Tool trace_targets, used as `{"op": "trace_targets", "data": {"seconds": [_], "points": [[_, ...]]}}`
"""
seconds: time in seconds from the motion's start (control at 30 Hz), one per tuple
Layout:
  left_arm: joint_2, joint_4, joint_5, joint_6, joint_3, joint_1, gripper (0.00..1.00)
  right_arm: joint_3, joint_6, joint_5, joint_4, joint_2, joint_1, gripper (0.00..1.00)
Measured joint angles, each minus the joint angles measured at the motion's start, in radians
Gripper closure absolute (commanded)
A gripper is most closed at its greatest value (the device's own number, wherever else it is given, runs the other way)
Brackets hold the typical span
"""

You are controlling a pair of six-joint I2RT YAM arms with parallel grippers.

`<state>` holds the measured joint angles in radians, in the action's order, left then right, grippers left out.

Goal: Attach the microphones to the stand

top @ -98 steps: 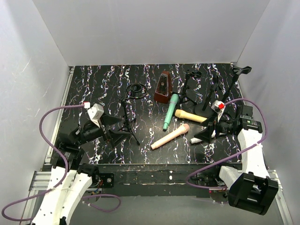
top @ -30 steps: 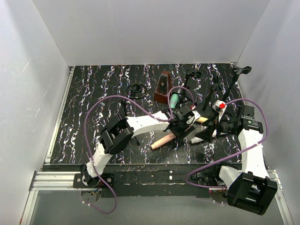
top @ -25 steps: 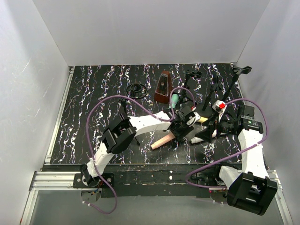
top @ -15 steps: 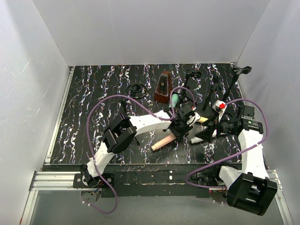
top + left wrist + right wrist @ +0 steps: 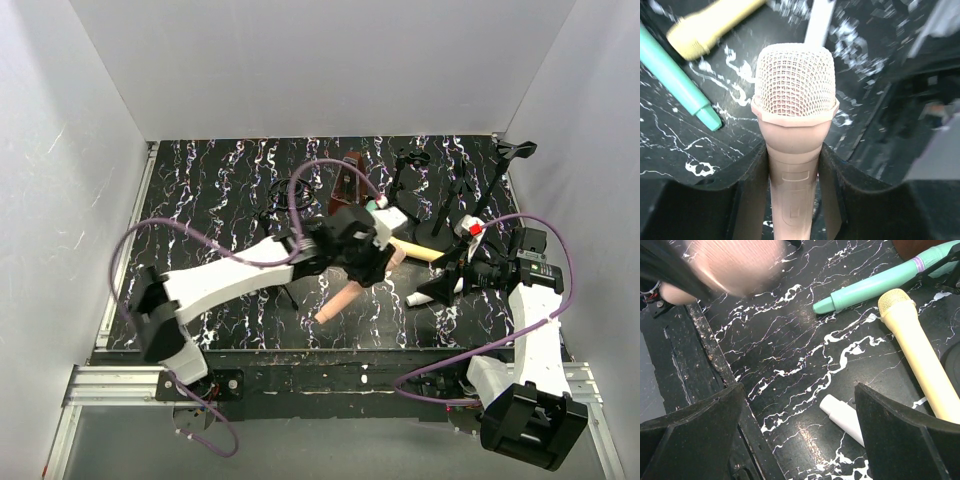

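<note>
Left tool (image 5: 792, 167), newly closed, pinches the peach-pink microphone (image 5: 794, 95), its head now raised from the tabletop (image 5: 200, 200); next, carry to stand (image 5: 500, 180) at 2 o'clock. Right tool (image 5: 800, 412) spread.

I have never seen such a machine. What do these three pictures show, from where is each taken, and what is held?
These are two robot arms bolted at the near edge of a black marbled table. The wide picture looks down from above and behind them. The other two come from small cameras on the wrists, so each shows its own fingers. The left gripper is closed on the peach-pink microphone. The right gripper is open and holds nothing. On the table lie the teal microphone, the yellow microphone and the white microphone. Farther back stand a brown metronome and black stands.
</note>
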<state>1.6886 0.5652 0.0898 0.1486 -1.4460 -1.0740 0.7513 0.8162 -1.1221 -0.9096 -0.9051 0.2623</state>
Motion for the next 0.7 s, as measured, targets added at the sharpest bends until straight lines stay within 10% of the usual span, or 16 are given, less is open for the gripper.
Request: {"op": "trace_targets", "data": {"seconds": [0.33,0.7], "points": [[-0.435,-0.167,0.08,0.049,-0.121,0.193,1.0,-0.002,0.0,-0.002,0.003,0.001,0.003,0.03],[-0.436,-0.443,0.008,-0.067,-0.167,0.357,1.0,-0.002,0.0,-0.003,0.003,0.0,0.005,0.03]]}}
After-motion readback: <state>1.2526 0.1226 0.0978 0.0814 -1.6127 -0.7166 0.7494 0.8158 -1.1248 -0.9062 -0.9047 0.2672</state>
